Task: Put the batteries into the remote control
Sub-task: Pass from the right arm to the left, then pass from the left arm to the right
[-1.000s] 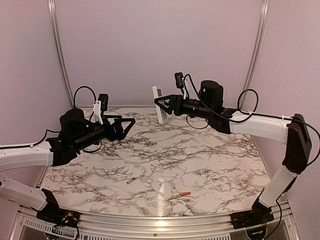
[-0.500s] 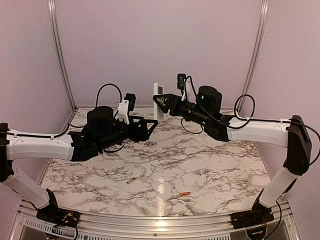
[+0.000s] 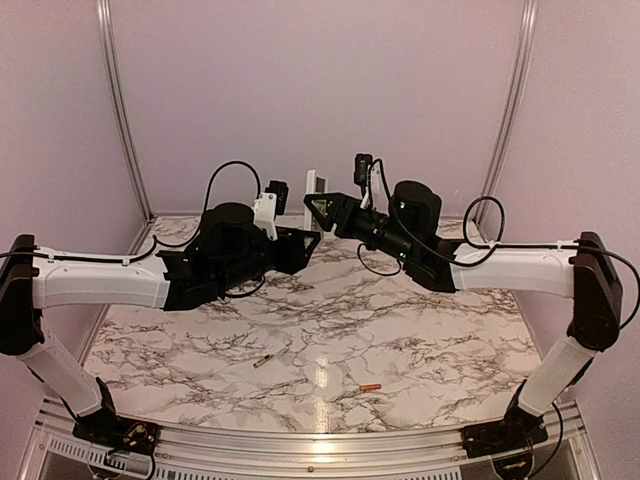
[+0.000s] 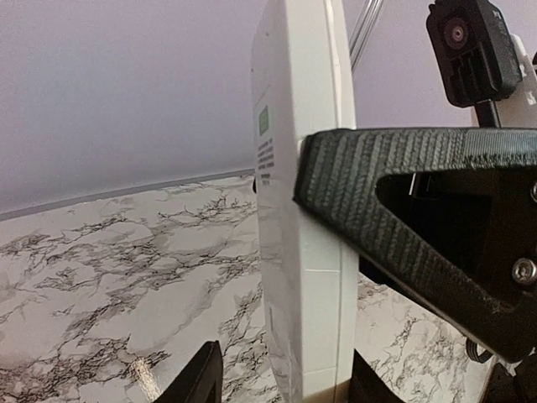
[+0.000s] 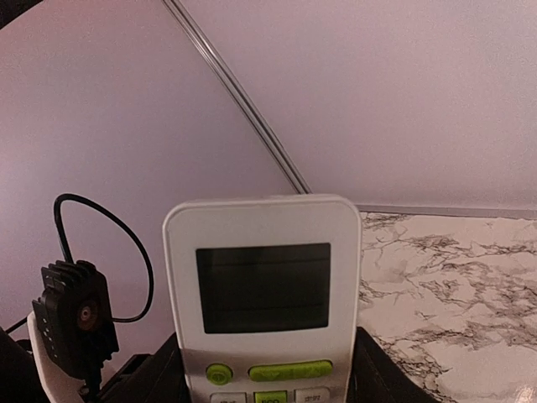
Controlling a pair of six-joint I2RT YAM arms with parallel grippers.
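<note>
Gripping the remote control (image 3: 315,186) upright in my right gripper (image 3: 322,207), I am holding it in the air above the far middle of the table (image 3: 420,320). The right fingers are pinching it by its two long edges, below the display. In the right wrist view its dark display window and green buttons are facing that camera. In the left wrist view it is showing edge-on (image 4: 302,294), white, with a small green label and fine print on one face.

My left gripper (image 3: 312,238) is reaching in from the left, just below the right one. Its fingers (image 4: 204,379) are standing spread, one on each side of the remote's lower end. I cannot tell whether they are touching it.

The batteries are lying on the marble top well below and nearer, apart from each other. The gold battery (image 3: 264,361) is sitting left of centre. The orange-red battery (image 3: 370,387) is resting to its right, close to the near edge.

A lilac wall (image 3: 320,90) is standing behind both arms.
</note>
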